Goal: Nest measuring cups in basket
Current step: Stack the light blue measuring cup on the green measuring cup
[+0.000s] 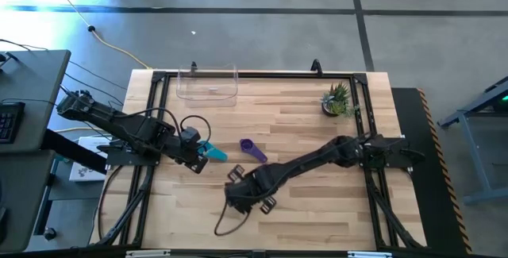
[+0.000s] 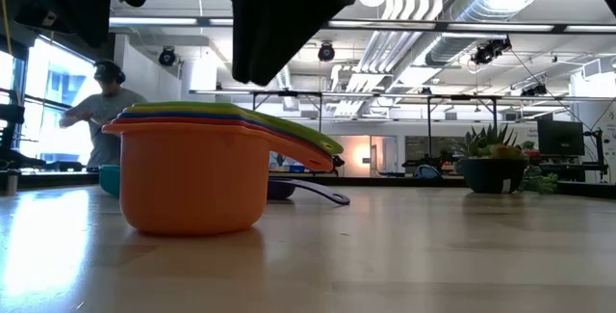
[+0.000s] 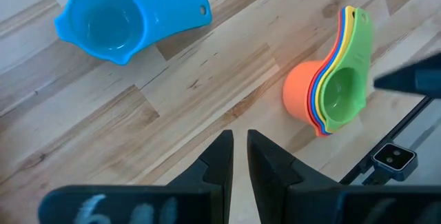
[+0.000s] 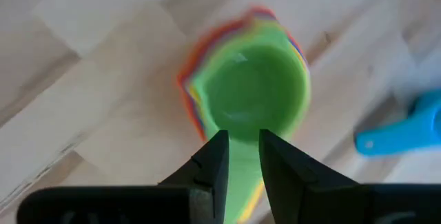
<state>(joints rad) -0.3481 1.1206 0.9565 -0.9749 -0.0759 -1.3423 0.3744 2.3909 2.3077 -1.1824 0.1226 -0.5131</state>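
A stack of nested measuring cups (image 3: 329,86), orange outermost and green on top (image 4: 251,100), stands on its base on the table (image 2: 192,183). In the high view my right gripper (image 1: 244,193) hides it. That gripper (image 4: 240,156) hovers above the green cup's handle, open by a narrow gap, touching nothing. A teal cup (image 3: 117,21) lies on the wood beside my left gripper (image 1: 198,161), which is shut (image 3: 239,148) and clear of it. A purple cup (image 1: 254,148) lies between the arms. The clear basket (image 1: 208,83) stands at the far edge.
A small potted plant (image 1: 337,99) stands toward the far right corner. A black frame (image 1: 262,75) runs round the table top. A person (image 2: 101,111) is in the room beyond the table. Bare wood lies between the cups and the basket.
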